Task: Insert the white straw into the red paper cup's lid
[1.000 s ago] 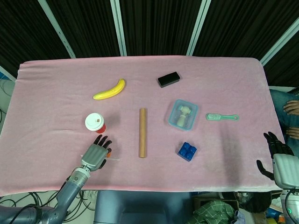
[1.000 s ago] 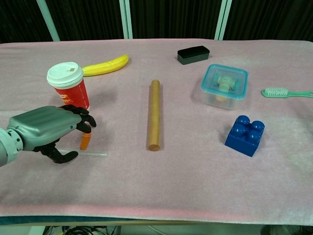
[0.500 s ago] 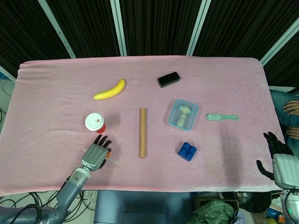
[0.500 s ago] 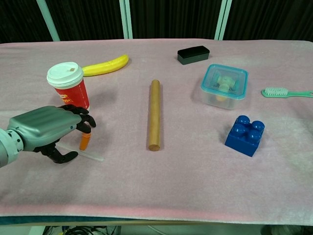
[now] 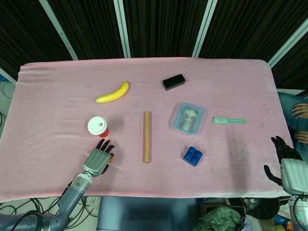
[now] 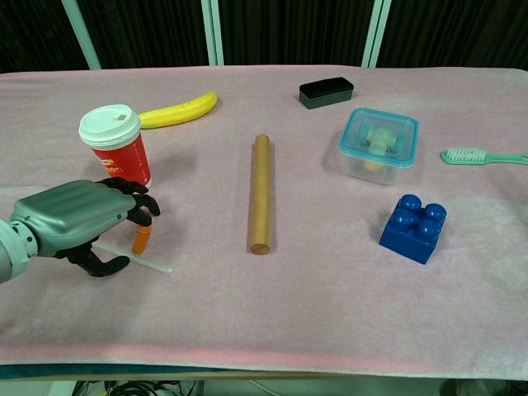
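The red paper cup [image 5: 98, 127] [image 6: 116, 147] stands upright at the front left, its white lid [image 6: 110, 124] on. Just in front of it, the white straw [image 6: 147, 263] [image 5: 116, 165] lies slanted on the pink cloth. Its left end runs in between the curled fingers and thumb of my left hand [image 5: 98, 159] [image 6: 77, 219], which pinches it low on the cloth. My right hand [image 5: 285, 160] hangs off the table's right front corner with its fingers spread and nothing in it; it shows in the head view only.
A small orange piece [image 6: 142, 240] lies by my left fingertips. Near the middle lies a wooden rod [image 6: 259, 193]. Farther off are a banana [image 6: 176, 110], a black box [image 6: 326, 92], a lidded plastic container [image 6: 378, 144], a blue brick [image 6: 412, 227] and a green brush [image 6: 483, 156].
The straw's free end has swung toward the front edge, from level to slanted. My left thumb has drawn in slightly. The right hand has not moved.
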Controlling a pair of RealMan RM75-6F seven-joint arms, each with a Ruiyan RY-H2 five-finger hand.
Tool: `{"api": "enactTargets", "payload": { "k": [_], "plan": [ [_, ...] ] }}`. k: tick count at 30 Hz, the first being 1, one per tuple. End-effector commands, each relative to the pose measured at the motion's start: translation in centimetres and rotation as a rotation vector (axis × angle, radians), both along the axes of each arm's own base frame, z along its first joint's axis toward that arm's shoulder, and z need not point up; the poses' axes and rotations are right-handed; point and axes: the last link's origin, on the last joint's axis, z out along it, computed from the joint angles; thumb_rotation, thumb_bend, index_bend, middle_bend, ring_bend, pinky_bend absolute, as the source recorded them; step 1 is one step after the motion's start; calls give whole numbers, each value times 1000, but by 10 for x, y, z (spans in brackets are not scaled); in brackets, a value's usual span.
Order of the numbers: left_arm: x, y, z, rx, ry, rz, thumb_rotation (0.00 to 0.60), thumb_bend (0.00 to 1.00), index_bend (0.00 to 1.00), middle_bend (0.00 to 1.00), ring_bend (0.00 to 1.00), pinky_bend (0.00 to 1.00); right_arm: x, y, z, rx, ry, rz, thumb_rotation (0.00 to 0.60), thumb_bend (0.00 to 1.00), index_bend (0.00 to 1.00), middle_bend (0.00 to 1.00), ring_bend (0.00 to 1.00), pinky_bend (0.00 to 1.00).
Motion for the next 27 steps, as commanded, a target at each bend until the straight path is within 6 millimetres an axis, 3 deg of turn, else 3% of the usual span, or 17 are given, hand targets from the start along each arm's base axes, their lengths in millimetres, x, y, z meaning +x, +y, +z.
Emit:
{"api": "enactTargets", "payload": {
  "k": [1, 18, 27],
  "plan": [
    [-1, 0, 0, -1, 4, 1, 600, 412, 552, 167, 21, 36, 0, 0, 0, 1, 0, -1, 600, 264, 67, 46, 172, 200],
    [4, 2, 4, 21, -21, 0, 600, 435, 597, 186, 21, 37, 0, 0, 0, -2, -3, -1, 600, 264, 68, 46, 176, 200],
    [21, 6, 16, 34, -151, 38, 600, 436, 609, 202, 21, 37, 0, 0, 0, -3, -2, -1, 600, 263, 69, 46, 176, 200]
  ]
}}
